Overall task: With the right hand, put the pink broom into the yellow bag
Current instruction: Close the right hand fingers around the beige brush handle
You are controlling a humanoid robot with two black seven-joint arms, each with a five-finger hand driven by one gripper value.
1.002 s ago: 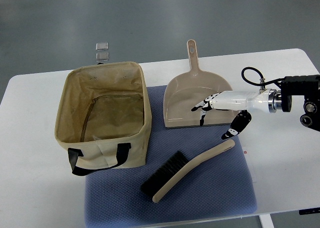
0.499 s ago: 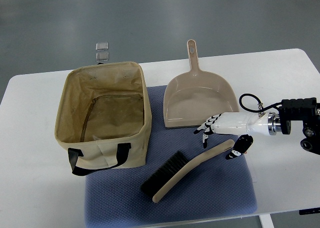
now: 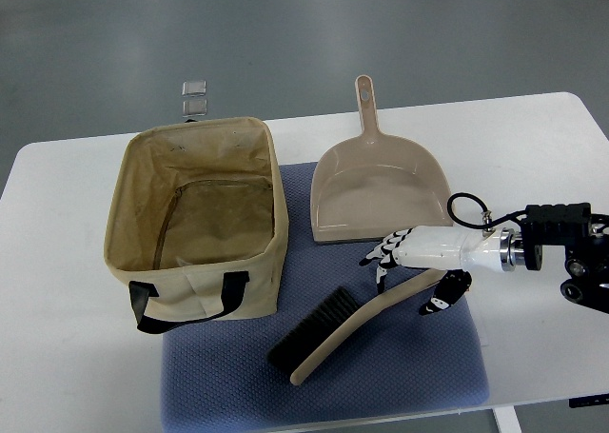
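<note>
The broom lies slantwise on the blue mat near the front edge of the counter, bristles toward the bag, handle tip pointing to the right side. And here we go: the right hand has dropped from over the dustpan, where we had it a second ago, and come toward the front edge, so it now sits right over the handle's end. Its fingers are spread, reaching across the top of the handle, with the thumb on the near side; nothing is pinched yet, and we cannot tell whether it touches the handle. To us that reads as the approach nearly over and the grasp about to begin.

The bag stands open on the left part of the counter, its mouth wide, its black strap hanging down the front wall. It is just beside the bristles, so the carry looks short. The dustpan lies behind the hand, its lip close to the fingers, and could get nudged on the lift. The bag's near wall will have to be cleared too. Two small clear squares sit beyond the counter's back edge, out of play. We see no left arm.
</note>
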